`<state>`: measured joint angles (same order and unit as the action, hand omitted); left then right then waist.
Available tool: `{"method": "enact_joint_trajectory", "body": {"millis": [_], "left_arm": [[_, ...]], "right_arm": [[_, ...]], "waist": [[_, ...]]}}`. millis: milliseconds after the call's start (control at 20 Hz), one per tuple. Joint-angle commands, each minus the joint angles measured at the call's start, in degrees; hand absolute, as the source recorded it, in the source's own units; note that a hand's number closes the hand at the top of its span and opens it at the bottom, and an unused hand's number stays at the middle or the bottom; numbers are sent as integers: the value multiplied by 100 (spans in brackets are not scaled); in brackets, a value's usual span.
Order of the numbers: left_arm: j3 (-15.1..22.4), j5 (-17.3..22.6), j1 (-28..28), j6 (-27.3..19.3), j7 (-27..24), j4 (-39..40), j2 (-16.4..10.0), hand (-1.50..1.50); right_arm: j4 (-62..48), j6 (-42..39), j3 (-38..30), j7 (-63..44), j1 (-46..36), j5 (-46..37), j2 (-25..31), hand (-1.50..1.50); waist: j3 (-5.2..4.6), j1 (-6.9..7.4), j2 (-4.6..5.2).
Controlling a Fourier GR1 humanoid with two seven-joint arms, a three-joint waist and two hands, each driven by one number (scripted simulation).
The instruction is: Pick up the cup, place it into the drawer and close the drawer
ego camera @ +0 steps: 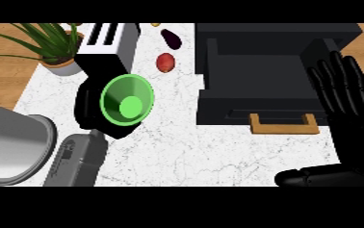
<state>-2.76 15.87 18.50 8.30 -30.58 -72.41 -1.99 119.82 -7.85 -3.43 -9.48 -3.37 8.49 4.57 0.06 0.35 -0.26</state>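
Cup (126, 99) sits in the left hand (86, 109), whose black fingers curl round its wall from the left and from beneath, hiding most of the outside. Only the mouth and inner floor show. The cup is green, translucent and glossy, a round tapering shape with its long axis pointing almost straight up at the head view. Judged to be off the surface (177, 145), though contact underneath cannot be seen. The key relation is that the drawer (256, 73) lies directly to the right of the cup, well apart, with a strip of white veined marble between them. The drawer is a matte black box, apparently pulled out toward the robot with its cavity open from above. Its flat wooden U-shaped handle (283, 124) is on the near face. The carry therefore runs left to right, and the cup needs to clear the drawer's left wall before lowering. The right hand (340, 85) rests at the view's right edge with fingers straight and upward, holding nothing. It is just beside the drawer and nearer the handle than the left, so it is the likelier candidate for the closing push. Away from that path, a toaster (107, 37) stands behind the cup, with a reddish vegetable (165, 62) and a dark aubergine (171, 38) beside it.
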Motion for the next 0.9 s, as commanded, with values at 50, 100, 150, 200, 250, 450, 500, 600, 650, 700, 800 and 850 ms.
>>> {"method": "enact_joint_trajectory", "body": {"millis": [50, 100, 150, 200, 250, 450, 500, 600, 650, 700, 800, 850], "left_arm": [[-36, 121, 726, -480, 887, -435, 59, 150], [438, 85, 500, -880, 1094, -925, 191, 150], [706, 112, 367, -1151, 1143, -1292, 193, 150], [286, -29, 810, -904, 1337, -1035, 76, 150], [402, -56, 840, -1015, 1594, -1130, 161, 150], [582, -220, 1462, -1479, 1757, -913, 195, 150], [159, -46, 1983, -1341, 1949, -616, 75, 150], [414, -321, 2151, -1516, 1707, -279, 196, 150], [376, -434, 2754, -1870, 1994, -66, 196, 150], [339, -321, 2216, -1580, 2183, -651, 87, 150], [239, -455, 2952, -1778, 2225, -74, 119, 150], [625, -489, 2952, -2123, 2245, -120, 196, 150]], "right_arm": [[-168, 18, -129, -84, -329, 78, 81, -150], [68, -211, -474, -138, -54, 488, 296, -150], [-108, -50, -79, 82, -43, 32, 36, -150], [-404, -28, -244, 150, -352, 57, 115, -150], [52, 17, -78, -18, -175, -6, 66, -150], [-78, 47, -234, -209, -327, 133, 144, -150], [-198, -106, -157, 215, -49, 75, 56, -150], [-112, 1, -221, -146, -355, 132, 155, -150], [-330, 89, -13, 113, -331, -175, -19, -150], [-189, -277, -344, 193, 20, 327, 189, -150], [16, -149, -30, 15, 150, 25, 77, -150], [-318, 3, 4, 149, -230, -103, -22, -150]], "waist": [[-5, -46, 23], [-3, -54, 11], [-4, -34, 12], [-4, -33, 22], [-5, -46, 17], [-5, -57, 22], [-4, -73, 27], [-5, -73, 29], [-3, -93, 37], [-4, -61, 22], [-4, -97, 28], [-4, -79, 29]]}}
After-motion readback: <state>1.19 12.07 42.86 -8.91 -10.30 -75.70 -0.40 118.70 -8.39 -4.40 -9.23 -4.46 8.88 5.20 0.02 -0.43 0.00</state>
